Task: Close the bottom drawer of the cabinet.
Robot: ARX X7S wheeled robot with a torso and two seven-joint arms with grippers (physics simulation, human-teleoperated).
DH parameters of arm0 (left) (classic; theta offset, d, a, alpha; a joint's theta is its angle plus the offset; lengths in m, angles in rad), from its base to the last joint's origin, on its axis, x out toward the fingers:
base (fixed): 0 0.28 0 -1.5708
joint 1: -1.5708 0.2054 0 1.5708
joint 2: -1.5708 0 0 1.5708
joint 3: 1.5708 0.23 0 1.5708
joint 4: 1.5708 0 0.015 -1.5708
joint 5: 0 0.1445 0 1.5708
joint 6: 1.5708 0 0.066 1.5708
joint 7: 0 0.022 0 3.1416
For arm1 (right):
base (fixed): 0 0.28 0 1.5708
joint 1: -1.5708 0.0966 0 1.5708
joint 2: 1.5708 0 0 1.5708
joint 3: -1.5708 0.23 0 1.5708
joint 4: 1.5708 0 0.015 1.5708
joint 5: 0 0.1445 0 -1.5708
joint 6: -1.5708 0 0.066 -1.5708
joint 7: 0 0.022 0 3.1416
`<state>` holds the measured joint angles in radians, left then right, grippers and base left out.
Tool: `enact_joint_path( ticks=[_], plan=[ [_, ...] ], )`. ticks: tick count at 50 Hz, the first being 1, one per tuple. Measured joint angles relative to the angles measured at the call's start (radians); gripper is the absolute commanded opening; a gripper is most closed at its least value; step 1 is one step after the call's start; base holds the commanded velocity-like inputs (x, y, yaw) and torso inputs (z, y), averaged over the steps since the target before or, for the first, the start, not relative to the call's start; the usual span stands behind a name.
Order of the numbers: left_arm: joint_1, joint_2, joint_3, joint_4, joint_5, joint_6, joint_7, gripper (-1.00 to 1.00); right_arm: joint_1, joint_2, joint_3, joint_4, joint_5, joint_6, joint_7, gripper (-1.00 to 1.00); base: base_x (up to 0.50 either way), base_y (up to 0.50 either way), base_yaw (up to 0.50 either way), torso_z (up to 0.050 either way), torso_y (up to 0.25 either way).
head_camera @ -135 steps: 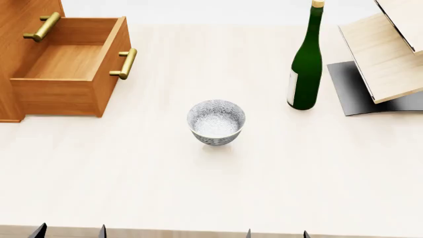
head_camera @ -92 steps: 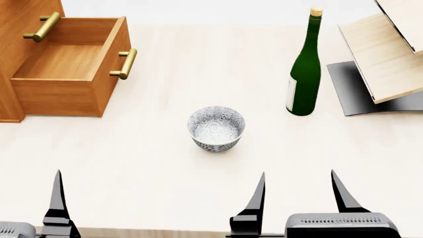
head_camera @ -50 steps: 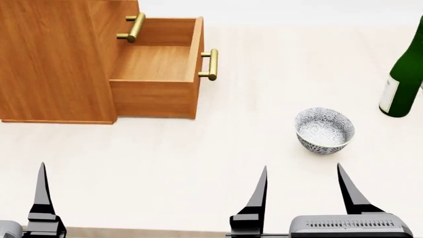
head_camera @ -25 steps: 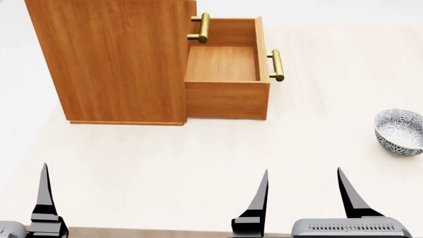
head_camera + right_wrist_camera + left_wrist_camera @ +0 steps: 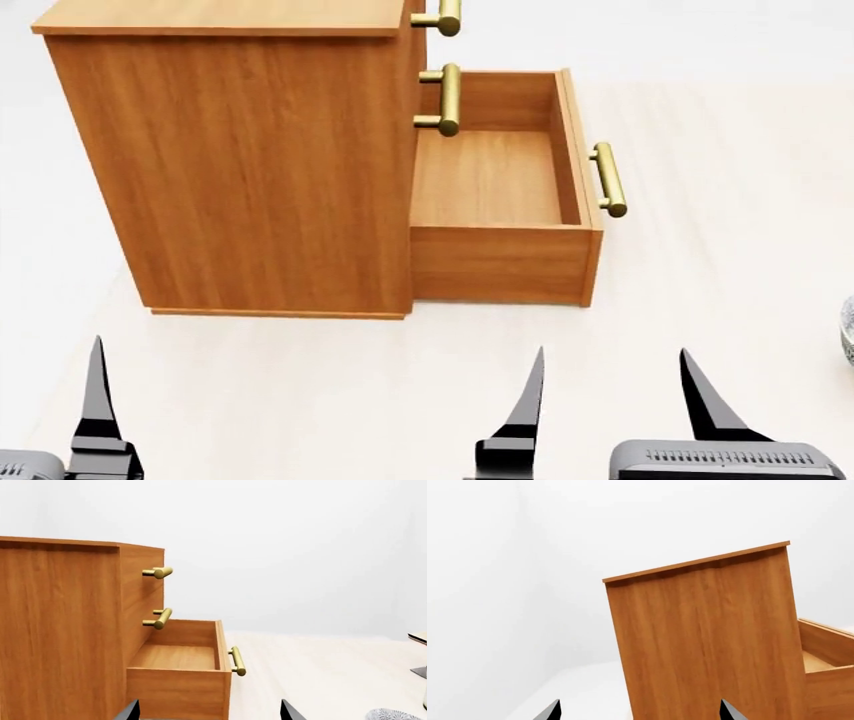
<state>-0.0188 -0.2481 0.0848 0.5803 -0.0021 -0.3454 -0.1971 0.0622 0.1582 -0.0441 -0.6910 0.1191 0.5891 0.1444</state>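
Observation:
The cabinet (image 5: 267, 170) stands on the pale table, left of centre in the head view. Its bottom drawer (image 5: 487, 180) is pulled out to the right and is empty, with its brass handle (image 5: 610, 180) on the outer front. My right gripper (image 5: 614, 400) is open and empty at the near table edge, in front of the drawer's side wall and apart from it. My left gripper (image 5: 639, 712) is open and empty, facing the cabinet's side (image 5: 707, 645). In the right wrist view the drawer (image 5: 177, 657) and its handle (image 5: 238, 661) lie ahead.
The two upper drawer fronts are shut, with brass handles (image 5: 445, 100) above the open drawer. A patterned bowl (image 5: 390, 714) sits on the table to the right and shows at the head view's right edge (image 5: 849, 330). A rack's edge (image 5: 419, 638) shows far right.
The view has swung left: the cabinet and open drawer moved from the left edge towards the centre, the bowl slid to the right edge, the bottle and rack left the head view. Both grippers came into view.

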Motion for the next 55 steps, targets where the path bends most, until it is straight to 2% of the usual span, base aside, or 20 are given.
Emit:
enact_joint_path(
  ticks=[34, 40, 46, 51, 55],
  plan=[
    [0.004, -0.009, 0.012, -0.005, -0.015, 0.008, -0.018, 1.00, 0.013, 0.023, -0.017, 0.001, 0.023, 0.009, 0.024, 1.00, 0.50, 0.00, 0.00, 0.000, 0.001],
    [0.006, -0.011, 0.015, -0.007, -0.017, 0.011, -0.021, 1.00, 0.023, 0.028, -0.033, 0.000, -0.005, 0.033, 0.052, 1.00, 0.00, 0.00, 0.00, 0.000, 0.000],
    [0.008, -0.013, 0.017, -0.007, -0.019, 0.012, -0.024, 1.00, 0.046, 0.035, -0.047, -0.041, -0.028, 0.099, 0.077, 1.00, 0.00, 0.00, 0.00, 0.000, 0.000],
    [0.011, -0.015, 0.018, -0.007, -0.021, 0.015, -0.027, 1.00, 0.113, 0.056, -0.046, -0.143, -0.033, 0.233, 0.093, 1.00, 0.00, 0.00, 0.00, 0.000, 0.000],
    [0.014, -0.016, 0.018, -0.006, -0.022, 0.016, -0.029, 1.00, 0.214, 0.162, -0.027, -0.213, 0.118, 0.336, 0.226, 1.00, 0.00, 0.00, 0.00, 0.000, 0.000]
  ],
)
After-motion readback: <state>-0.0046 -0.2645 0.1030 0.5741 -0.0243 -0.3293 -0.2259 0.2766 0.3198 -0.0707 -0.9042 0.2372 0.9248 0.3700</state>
